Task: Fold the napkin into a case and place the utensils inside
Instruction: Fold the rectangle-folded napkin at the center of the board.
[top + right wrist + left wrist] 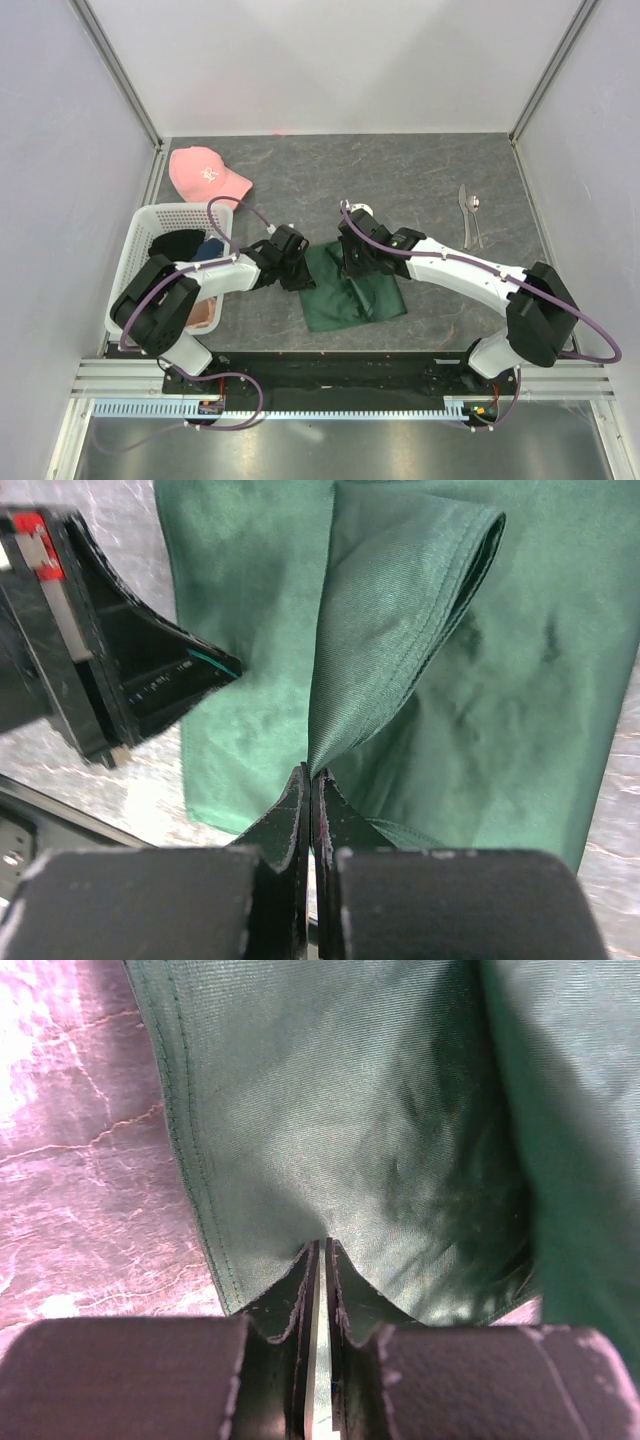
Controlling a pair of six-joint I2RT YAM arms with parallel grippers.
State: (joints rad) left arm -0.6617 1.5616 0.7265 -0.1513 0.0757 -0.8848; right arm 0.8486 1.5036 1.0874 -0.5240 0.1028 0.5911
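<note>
Napkin: dark green soft cloth napkin [352,298], plain with a stitched hem, rumpled and partly doubled over; it lies on the grey stone-look table [300,180], just toward 6 o'clock from its centre.
Left gripper [322,1245]: jaws fully shut, nipping the napkin's hem at 10 o'clock.
Right gripper [308,772]: jaws pressed together on a raised fold near 12 o'clock.
Utensils: 2 shiny silver metal utensils [470,215] lie side by side at 2 o'clock, well apart from the cloth.
Hidden: from above, both arms cover the napkin's 12 o'clock edge; how many layers it has is unclear.
</note>
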